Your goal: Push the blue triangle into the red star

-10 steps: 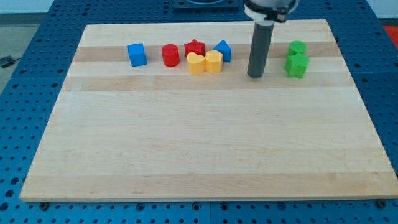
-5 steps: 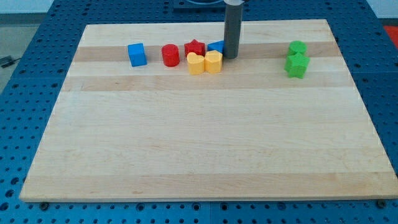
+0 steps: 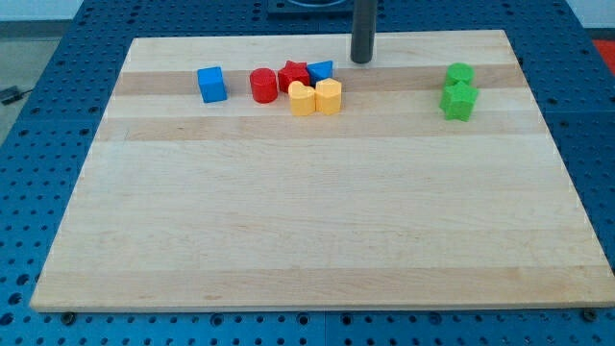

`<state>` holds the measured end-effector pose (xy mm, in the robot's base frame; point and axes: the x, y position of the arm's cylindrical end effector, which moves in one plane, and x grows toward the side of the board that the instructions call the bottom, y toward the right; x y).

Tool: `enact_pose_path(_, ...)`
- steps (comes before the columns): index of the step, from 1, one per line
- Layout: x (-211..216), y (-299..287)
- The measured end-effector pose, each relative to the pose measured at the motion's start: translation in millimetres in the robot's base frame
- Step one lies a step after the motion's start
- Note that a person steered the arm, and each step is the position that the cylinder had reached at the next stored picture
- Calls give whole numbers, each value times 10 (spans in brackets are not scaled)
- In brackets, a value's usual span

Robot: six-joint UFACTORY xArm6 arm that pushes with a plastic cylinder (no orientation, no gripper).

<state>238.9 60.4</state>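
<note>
The blue triangle (image 3: pixel 321 70) lies near the view's top, touching the right side of the red star (image 3: pixel 293 75). The red star touches the red cylinder (image 3: pixel 262 85) on its left. Two yellow blocks, one heart-shaped, sit just below the star and triangle. My tip (image 3: pixel 361 61) is up and to the right of the blue triangle, a short gap away, not touching any block.
A blue cube (image 3: pixel 212 84) sits left of the red cylinder. Two green blocks (image 3: pixel 460 76) (image 3: pixel 458 100) stand one behind the other in the view's upper right. The wooden board (image 3: pixel 317 240) lies on a blue perforated table.
My tip swept left into the blue triangle, pushing it left against the red star, then drew back up and right. The star shifted slightly left toward the red cylinder.
</note>
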Motion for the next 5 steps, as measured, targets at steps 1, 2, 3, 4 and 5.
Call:
enact_pose_path(1,3,-74)
enact_pose_path(2,205,-175)
enact_pose_path(3,399,-289)
enact_pose_path(4,448,-317)
enact_pose_path(5,446,-321)
